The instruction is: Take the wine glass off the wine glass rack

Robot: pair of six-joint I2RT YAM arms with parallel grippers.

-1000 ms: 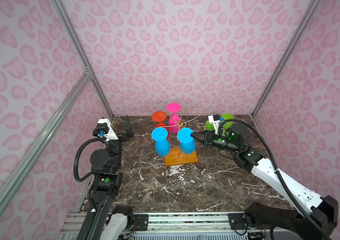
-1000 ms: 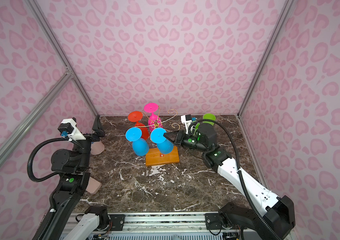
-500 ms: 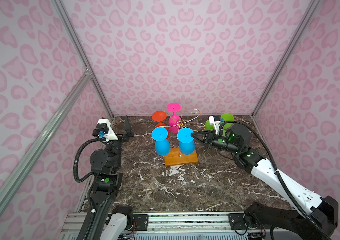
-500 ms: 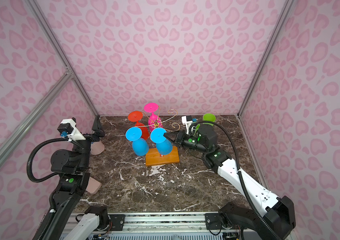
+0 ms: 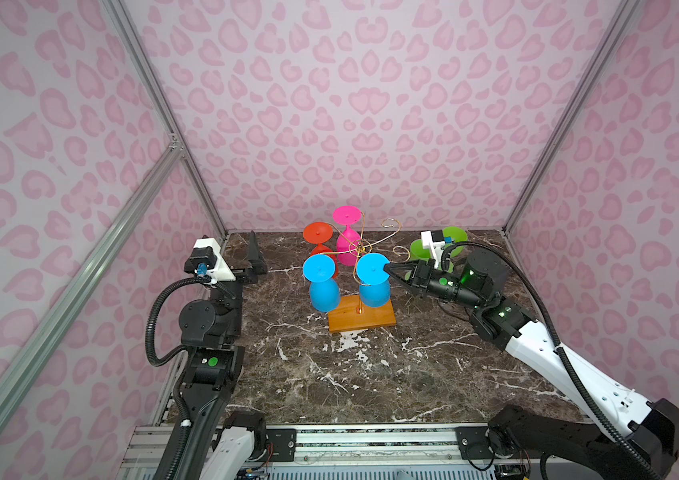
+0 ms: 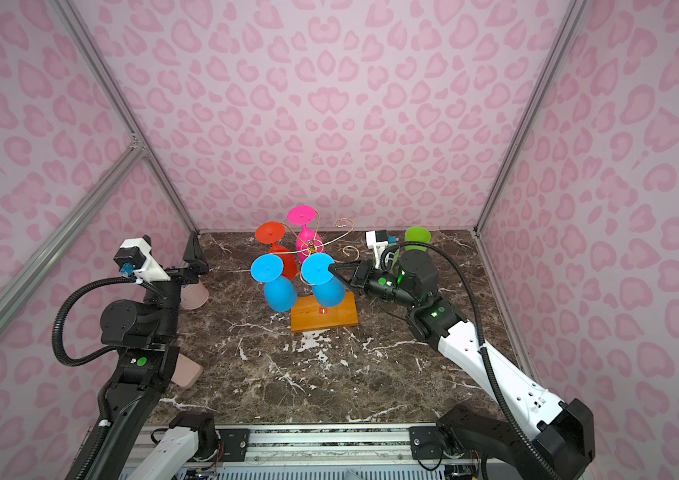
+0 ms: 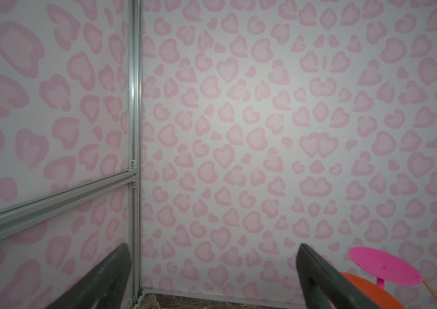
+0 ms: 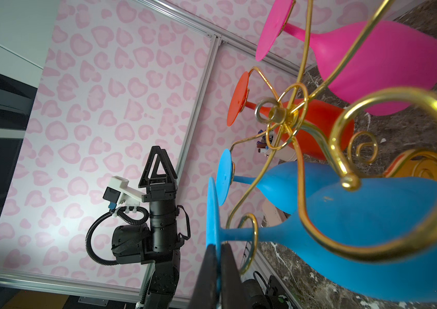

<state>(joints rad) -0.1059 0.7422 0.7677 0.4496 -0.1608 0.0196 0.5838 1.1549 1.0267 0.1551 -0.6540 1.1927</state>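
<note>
Blue wine glass (image 5: 374, 291), hung upside down on the wine glass rack (image 5: 364, 318) nearest the right arm, seemingly light, stiff, slick: right end effector (image 5: 387, 269) pinches its foot rim; left end effector (image 7: 212, 267) spread.

We see the wine glass rack (image 8: 349, 182) as glossy gold metal wire on a smooth, satin wooden base (image 5: 361, 319). The right-hand blue wine glass (image 5: 374, 291) looks like matt plastic. The worktop (image 5: 371, 374) reads as smooth, veined dark stone.

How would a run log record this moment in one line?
right end effector: shut on blue glass foot | blue glass: hanging on rack | left end effector: open, empty
</note>
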